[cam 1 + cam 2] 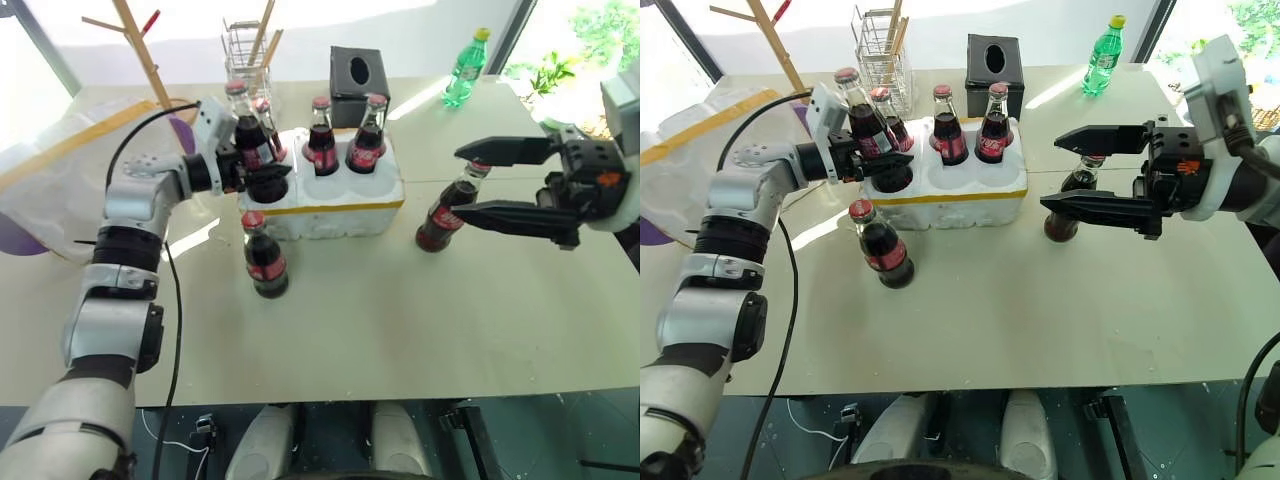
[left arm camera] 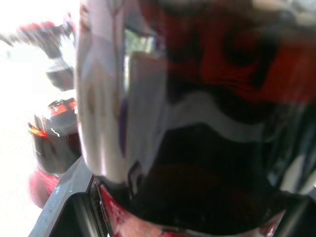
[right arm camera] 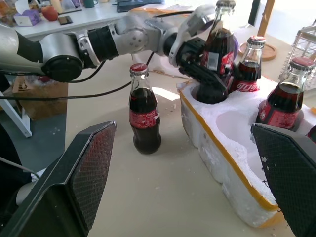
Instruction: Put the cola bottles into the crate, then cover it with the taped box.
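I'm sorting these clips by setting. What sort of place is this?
Probably an office or lab room set up for a bottle-packing trial: a pale table by a bright window, a black tissue box and wire rack on it, and a cluttered desk behind.

Behind the black tissue box (image 1: 358, 72) I see a green bottle (image 1: 466, 69) off to its right and a wire rack (image 1: 247, 62) to its left.

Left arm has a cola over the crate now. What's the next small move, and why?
Probably lower it straight down. The left gripper holds a cola bottle above a front hole of the crate, its base at the rim, not seated. Release only once it sits.
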`<action>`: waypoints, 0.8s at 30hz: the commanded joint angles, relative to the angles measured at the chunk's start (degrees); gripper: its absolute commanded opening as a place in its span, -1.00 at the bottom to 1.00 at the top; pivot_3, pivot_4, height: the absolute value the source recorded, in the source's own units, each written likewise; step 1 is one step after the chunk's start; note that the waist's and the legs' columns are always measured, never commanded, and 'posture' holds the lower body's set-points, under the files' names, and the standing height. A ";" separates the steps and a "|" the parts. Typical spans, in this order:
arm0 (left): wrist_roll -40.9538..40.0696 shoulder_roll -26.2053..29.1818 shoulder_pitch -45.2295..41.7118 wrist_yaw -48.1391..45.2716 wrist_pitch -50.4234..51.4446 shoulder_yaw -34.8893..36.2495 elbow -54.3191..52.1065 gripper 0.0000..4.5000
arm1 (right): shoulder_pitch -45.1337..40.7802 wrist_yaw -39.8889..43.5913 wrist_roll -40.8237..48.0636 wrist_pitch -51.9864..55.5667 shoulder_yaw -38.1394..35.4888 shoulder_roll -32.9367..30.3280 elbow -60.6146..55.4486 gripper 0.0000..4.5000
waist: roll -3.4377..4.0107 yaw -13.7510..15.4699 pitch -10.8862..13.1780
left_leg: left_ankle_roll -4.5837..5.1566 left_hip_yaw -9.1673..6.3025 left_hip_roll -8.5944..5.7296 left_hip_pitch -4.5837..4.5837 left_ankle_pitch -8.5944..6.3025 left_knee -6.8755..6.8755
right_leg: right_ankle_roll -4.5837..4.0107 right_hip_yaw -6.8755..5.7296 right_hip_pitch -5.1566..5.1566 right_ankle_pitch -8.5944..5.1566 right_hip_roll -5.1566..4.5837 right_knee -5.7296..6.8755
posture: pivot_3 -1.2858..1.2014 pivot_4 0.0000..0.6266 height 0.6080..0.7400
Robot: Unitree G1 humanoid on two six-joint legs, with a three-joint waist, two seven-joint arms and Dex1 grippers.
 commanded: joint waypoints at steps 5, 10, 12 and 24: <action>1.44 0.54 2.04 -2.61 -2.75 0.62 -5.59 0.49 | 0.05 -1.19 1.24 -0.93 -1.86 -0.29 -0.74 1.00 | 0.00 0.18 0.00 | 0.01 0.00 0.00 0.00 0.00 0.03 | 0.00 0.01 0.01 0.00 0.00 0.02 | 0.03 -0.52 1.00; 1.53 1.76 5.00 -2.37 -1.33 1.25 -9.67 0.99 | -0.87 -0.83 0.55 -2.02 -0.02 0.48 -0.08 1.00 | 0.01 0.34 -0.01 | 0.01 0.00 0.00 0.00 -0.01 0.06 | 0.00 0.00 0.02 0.00 -0.01 0.03 | 0.03 -0.52 1.00; 0.43 2.55 5.88 -2.53 -0.03 2.25 -11.30 0.99 | -1.28 -0.63 0.16 -2.59 0.86 0.78 0.11 1.00 | 0.01 0.26 -0.01 | 0.01 0.00 0.00 0.01 -0.01 0.08 | 0.00 0.01 0.03 0.00 -0.01 0.04 | 0.03 -0.52 1.00; -16.29 18.52 13.64 -5.74 24.19 16.09 -36.92 0.99 | -5.36 -0.02 -0.05 -3.04 5.63 2.38 -0.83 1.00 | 0.03 -0.18 -0.02 | 0.03 -0.03 0.02 0.02 -0.02 0.05 | 0.00 0.01 0.01 0.00 0.01 0.05 | 0.03 -0.52 1.00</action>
